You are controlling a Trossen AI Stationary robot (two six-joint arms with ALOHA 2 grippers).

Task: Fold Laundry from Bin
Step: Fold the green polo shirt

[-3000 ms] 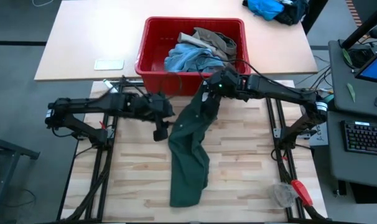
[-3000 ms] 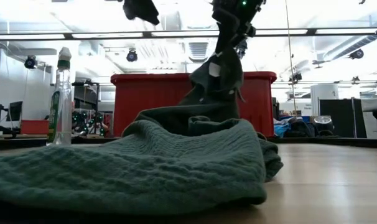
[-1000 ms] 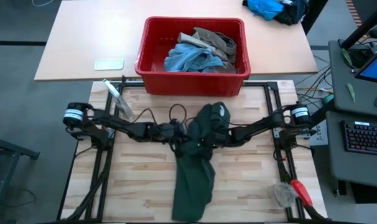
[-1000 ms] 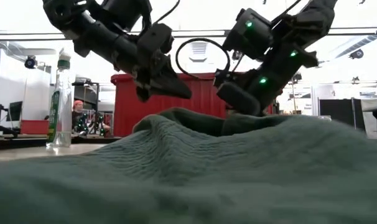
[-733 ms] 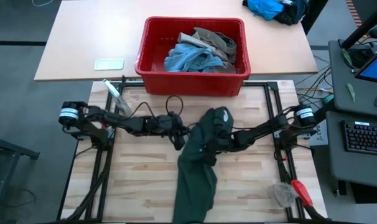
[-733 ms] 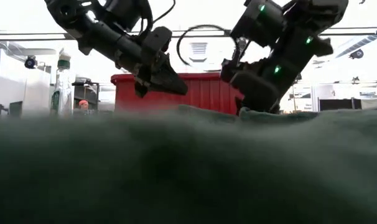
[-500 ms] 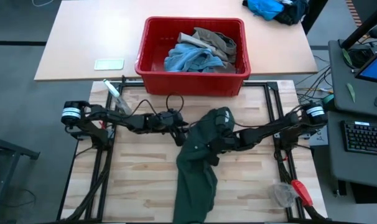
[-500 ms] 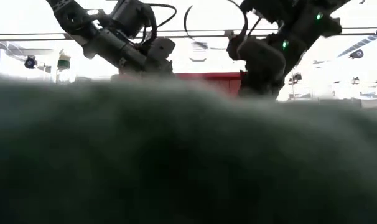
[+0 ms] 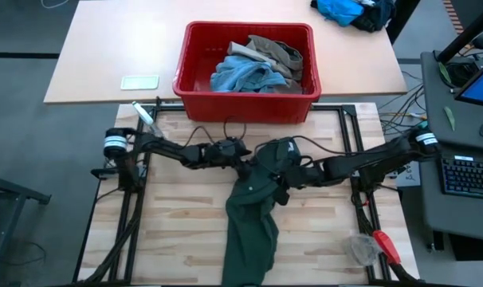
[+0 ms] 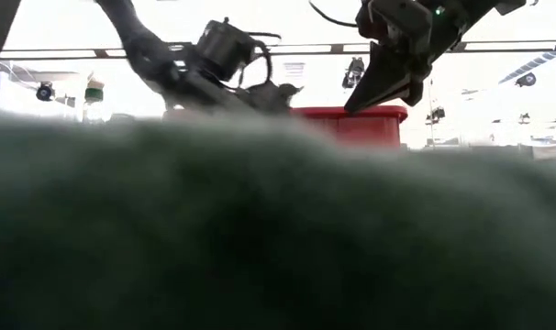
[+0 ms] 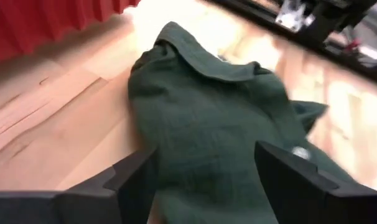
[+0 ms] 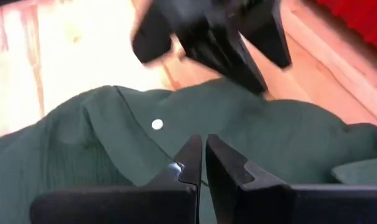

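Laying-out step: dark green cloth shirt [image 9: 253,207] on the wooden counter [image 9: 321,231]; left claw [image 9: 243,154] released, right claw [image 9: 283,180] clenched empty. Next: flatten the bunched upper part.

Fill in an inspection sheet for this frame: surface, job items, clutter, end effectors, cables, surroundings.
Surface: light wooden work table in a dark frame, with a tan table behind it.
Job items: dark green shirt lies stretched out on the wooden table; red bin on the tan table holds a light blue garment and a khaki piece.
Clutter: spray bottle and a red-handled tool at the work table's edges; a flat pale item beside the bin.
End effectors: left end effector open, at the shirt's upper end; right end effector shut, just above the shirt.
Cables: loops on both arms above the shirt.
Surroundings: blue cloth heap, keyboard.
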